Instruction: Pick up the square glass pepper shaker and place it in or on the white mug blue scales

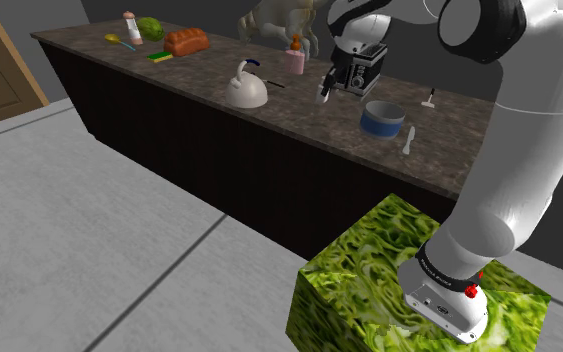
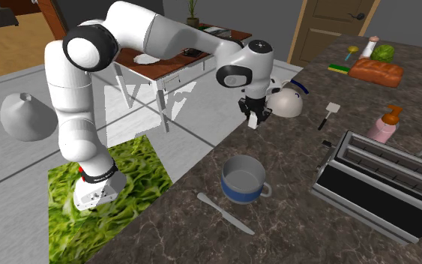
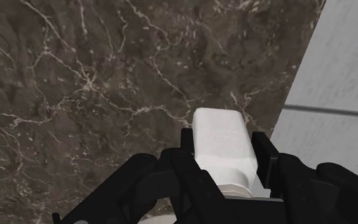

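My black gripper [image 1: 331, 88] [image 2: 255, 116] [image 3: 224, 145] is shut on a plain white square pepper shaker [image 1: 325, 93] [image 2: 254, 123] [image 3: 219, 133], and the fingers clasp its two sides. The shaker hangs just above the dark marble counter [image 3: 95, 89], near the counter's front edge. The mug [image 1: 382, 118] [image 2: 243, 180] is blue outside with a pale rim and stands upright on the counter. In the shoulder view it is to the right of the gripper. In the second exterior view it is below the gripper, a short way off.
A white kettle [image 1: 246, 90] [image 2: 285, 101] stands close beside the gripper. A knife [image 2: 224, 212] lies by the mug, a toaster [image 2: 381, 184] is to the mug's right in the second exterior view, and a spatula [image 2: 329, 115] and a pink bottle [image 2: 385, 124] lie beyond it. Bread [image 1: 186, 41] sits at the counter's far end.
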`<state>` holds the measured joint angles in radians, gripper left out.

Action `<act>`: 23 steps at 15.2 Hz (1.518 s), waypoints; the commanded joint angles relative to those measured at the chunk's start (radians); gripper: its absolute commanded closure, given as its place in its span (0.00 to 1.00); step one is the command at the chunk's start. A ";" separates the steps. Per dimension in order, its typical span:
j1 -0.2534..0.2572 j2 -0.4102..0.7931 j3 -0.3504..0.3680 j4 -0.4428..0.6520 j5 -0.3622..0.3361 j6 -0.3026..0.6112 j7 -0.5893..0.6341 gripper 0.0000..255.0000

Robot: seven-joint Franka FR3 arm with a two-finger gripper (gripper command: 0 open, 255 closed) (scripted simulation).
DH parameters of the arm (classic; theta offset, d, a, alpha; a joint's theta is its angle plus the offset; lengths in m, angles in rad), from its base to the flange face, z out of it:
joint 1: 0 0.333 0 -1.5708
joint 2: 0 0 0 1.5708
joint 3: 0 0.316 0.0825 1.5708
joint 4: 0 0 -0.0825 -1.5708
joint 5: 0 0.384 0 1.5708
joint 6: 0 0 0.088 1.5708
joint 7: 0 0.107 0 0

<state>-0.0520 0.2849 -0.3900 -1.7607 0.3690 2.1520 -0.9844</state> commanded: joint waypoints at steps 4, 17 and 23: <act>0.002 -0.023 -0.007 0.038 -0.020 -0.057 0.021 1.00; -0.049 -0.112 -0.052 0.026 -0.050 -0.147 -0.047 1.00; -0.116 -0.165 -0.105 -0.034 -0.055 -0.166 -0.169 1.00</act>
<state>-0.1588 0.1330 -0.4871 -1.7707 0.3169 1.9799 -1.1306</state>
